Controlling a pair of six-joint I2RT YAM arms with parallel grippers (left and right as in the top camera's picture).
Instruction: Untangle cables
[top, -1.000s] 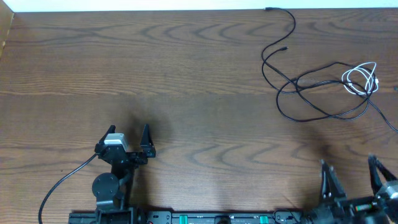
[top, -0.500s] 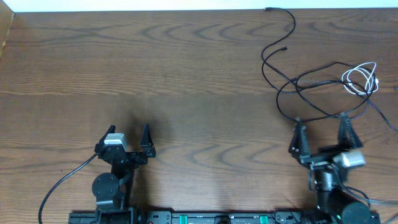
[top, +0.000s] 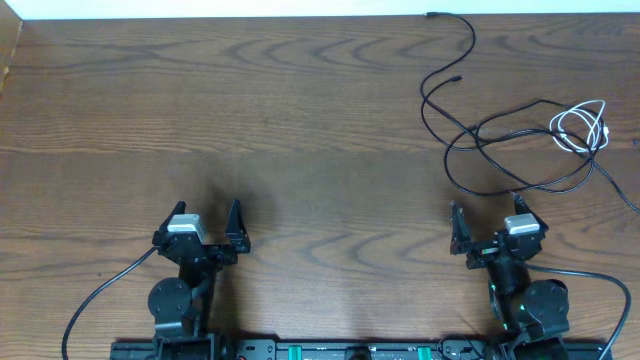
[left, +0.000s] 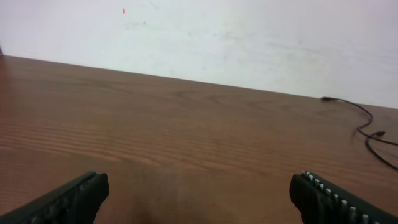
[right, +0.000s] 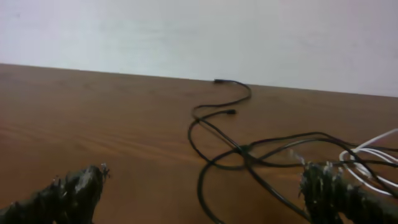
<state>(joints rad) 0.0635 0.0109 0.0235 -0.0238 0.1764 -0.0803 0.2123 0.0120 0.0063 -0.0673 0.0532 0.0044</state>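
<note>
The right gripper (top: 487, 222) was held wide and empty, faced toward the black cord (top: 472, 40), presumably for a first pick; the white cord (top: 597, 133) was coiled among its far-right loops; the left gripper (top: 208, 215), equally wide, was parked well apart.

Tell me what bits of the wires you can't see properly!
- Overhead: the black cord runs off the right edge, so that end is cut off.
- Overhead: which cord lies on top where it meets the white cord is too small to tell.
- Left wrist: the white cord is outside the frame.
</note>
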